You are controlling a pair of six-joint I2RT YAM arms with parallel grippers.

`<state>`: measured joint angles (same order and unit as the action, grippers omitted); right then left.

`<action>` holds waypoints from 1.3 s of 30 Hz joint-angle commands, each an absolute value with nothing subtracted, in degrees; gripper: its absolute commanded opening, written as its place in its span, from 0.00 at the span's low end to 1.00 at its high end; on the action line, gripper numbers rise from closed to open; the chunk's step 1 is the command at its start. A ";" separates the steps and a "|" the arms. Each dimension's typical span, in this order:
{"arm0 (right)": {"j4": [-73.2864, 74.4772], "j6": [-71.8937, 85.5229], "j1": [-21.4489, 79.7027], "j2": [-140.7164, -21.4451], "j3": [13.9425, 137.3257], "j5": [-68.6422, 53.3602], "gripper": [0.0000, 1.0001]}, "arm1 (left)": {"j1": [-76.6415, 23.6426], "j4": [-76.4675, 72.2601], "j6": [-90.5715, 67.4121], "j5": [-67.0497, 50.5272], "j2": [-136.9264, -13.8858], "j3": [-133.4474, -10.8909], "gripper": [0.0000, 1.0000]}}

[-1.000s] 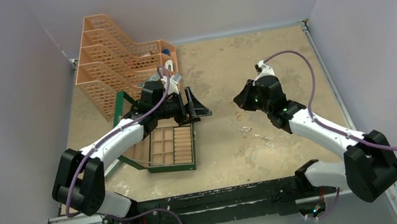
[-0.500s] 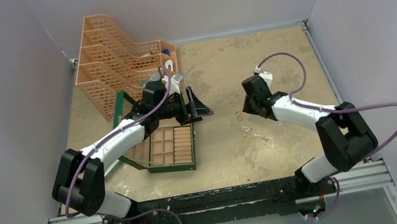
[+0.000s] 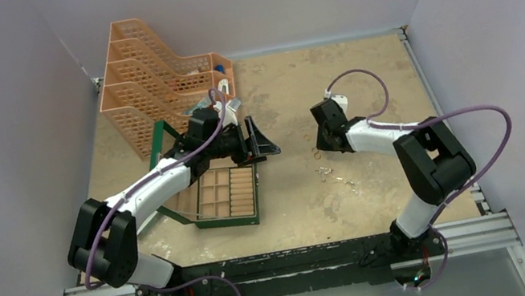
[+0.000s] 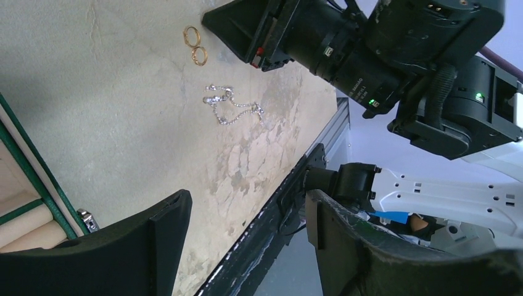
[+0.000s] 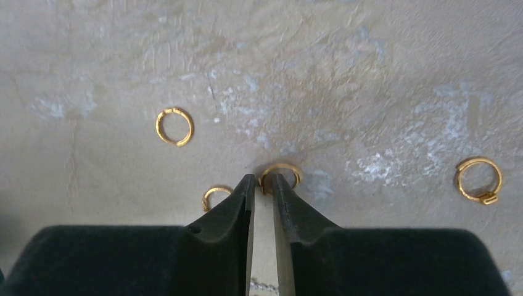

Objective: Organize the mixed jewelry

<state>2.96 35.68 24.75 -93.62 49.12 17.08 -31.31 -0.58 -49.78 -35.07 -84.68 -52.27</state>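
Observation:
Several thin gold rings lie on the tan table. In the right wrist view one ring (image 5: 174,126) lies to the left, one (image 5: 487,197) to the right and one half hidden (image 5: 213,191) behind a finger. My right gripper (image 5: 264,180) is low over the table with a narrow gap between its jaws. The left rim of another gold ring (image 5: 281,166) sits between its tips. A silvery chain (image 4: 231,108) lies near two rings (image 4: 191,35). My left gripper (image 4: 247,216) is open and empty, beside the green box (image 3: 223,222).
The green box has tan compartments and its lid (image 3: 158,142) stands open at the left. An orange tiered rack (image 3: 149,78) stands at the back left. The rings and chain (image 3: 326,173) lie mid-table, right of the box.
My right gripper has moved down to the rings and has turned. The left arm has not moved.

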 commanded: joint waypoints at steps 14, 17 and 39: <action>3.12 34.17 25.06 -94.86 50.89 18.90 0.11 | -31.64 -0.89 -47.95 -35.54 -84.64 -54.67 0.66; 2.94 34.72 25.09 -95.39 50.78 17.94 0.11 | -31.64 -0.84 -48.16 -35.60 -84.55 -54.67 0.67; -5.69 38.77 25.05 -83.35 46.97 8.01 0.00 | -31.63 -4.00 -49.24 -33.31 -82.50 -52.65 0.66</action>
<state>1.63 36.23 24.80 -90.74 48.14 14.55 -31.31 0.27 -48.93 -34.59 -84.53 -52.29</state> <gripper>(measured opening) 0.008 0.667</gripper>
